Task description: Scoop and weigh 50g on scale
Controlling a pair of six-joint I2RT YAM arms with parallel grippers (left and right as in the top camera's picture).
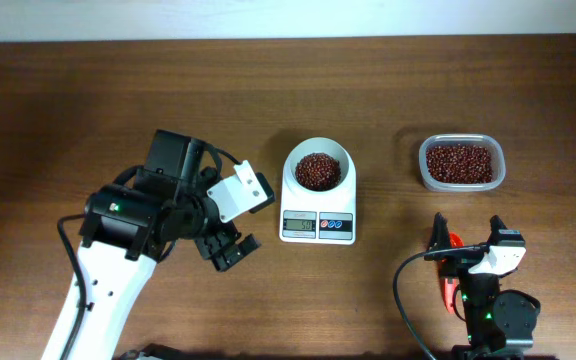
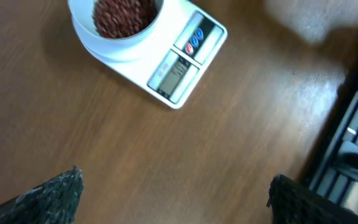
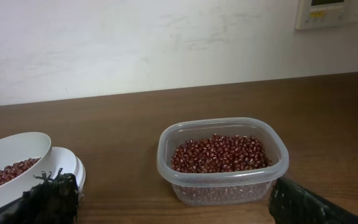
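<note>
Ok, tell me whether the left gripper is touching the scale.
Apart. The left wrist view shows a stretch of bare table between the open left gripper and the scale.

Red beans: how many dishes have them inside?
2. One is the round white bowl on the small white digital scale, middle of the overhead view; the other is the clear rectangular plastic tub to its right. None looks hidden.

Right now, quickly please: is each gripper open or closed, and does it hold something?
Left gripper: open, holding nothing.
Right gripper: open, holding nothing.
</note>
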